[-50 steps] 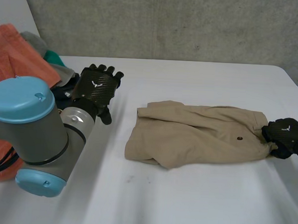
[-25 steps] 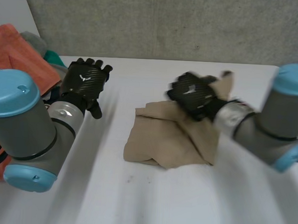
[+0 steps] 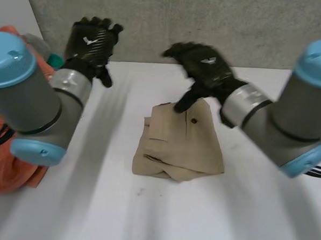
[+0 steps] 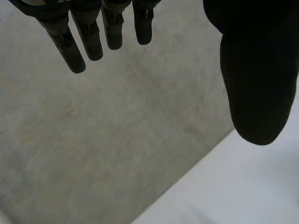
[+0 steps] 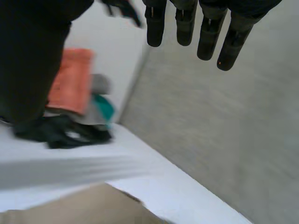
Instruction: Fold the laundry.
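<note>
A tan garment (image 3: 179, 145) lies folded over itself in the middle of the white table (image 3: 144, 216), a dark button (image 3: 193, 120) showing on its top layer. My right hand (image 3: 206, 68) moves fast, high above the garment's far edge, open, its fingers spread and holding nothing. Seen from the right wrist, its straight fingers (image 5: 187, 23) point at the wall, and the tan garment (image 5: 93, 205) lies below the palm. My left hand (image 3: 92, 38) is raised high at the table's far left, open. Its fingers (image 4: 79, 42) and thumb (image 4: 259, 84) are straight and empty.
A pile of laundry sits at the table's left: an orange cloth (image 3: 2, 160), with grey and teal pieces (image 3: 55, 59) behind it. The right wrist view has the same orange cloth (image 5: 72, 79), a teal piece (image 5: 103, 107) and a dark item (image 5: 60, 133). A concrete wall (image 3: 209, 20) stands behind.
My right hand carried the garment's right end up and over to the left, laid it down as a fold and let go. My left hand rose higher above the table.
</note>
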